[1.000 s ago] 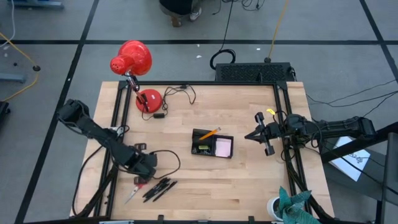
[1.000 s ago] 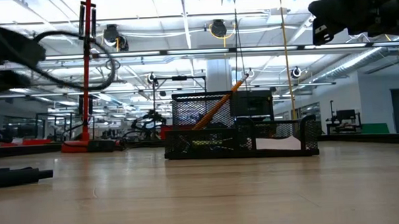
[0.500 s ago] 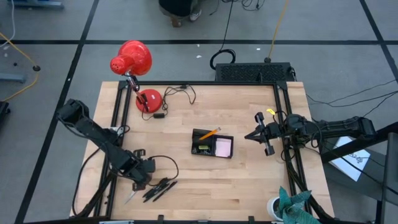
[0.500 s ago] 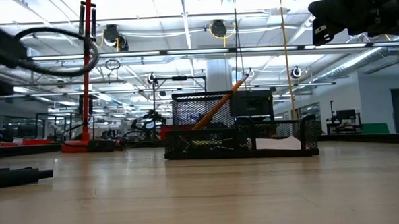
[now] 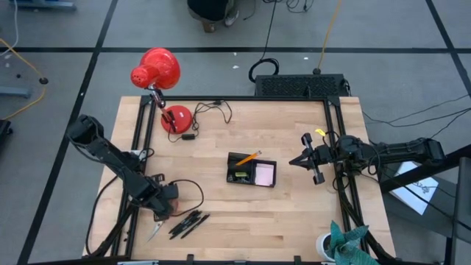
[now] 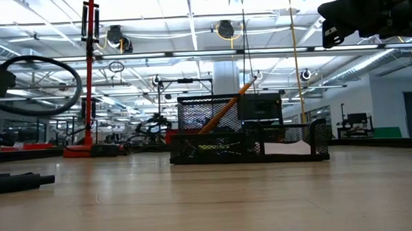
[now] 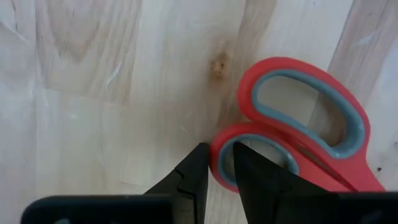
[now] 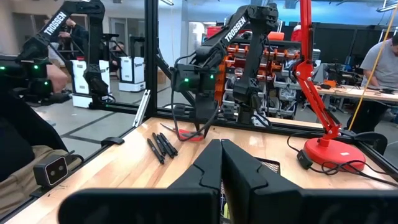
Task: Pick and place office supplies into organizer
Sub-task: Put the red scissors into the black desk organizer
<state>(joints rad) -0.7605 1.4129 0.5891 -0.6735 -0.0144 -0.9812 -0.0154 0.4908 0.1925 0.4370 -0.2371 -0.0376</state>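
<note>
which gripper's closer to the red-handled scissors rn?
Left. The left gripper is down at the red-handled scissors, its fingers straddling one handle loop. The right gripper is shut, hovering across the table beyond the organizer.

A robotics lab on an open industrial floor: grey concrete marked with black tape lines point(image 5: 73, 88), rows of ceiling strip lights point(image 6: 188, 19), other Trossen-branded robot arms point(image 8: 249, 37) on framed benches, cables trailing about, and a person at a workbench point(image 8: 379, 62) behind the wooden table point(image 5: 294, 221)
</note>
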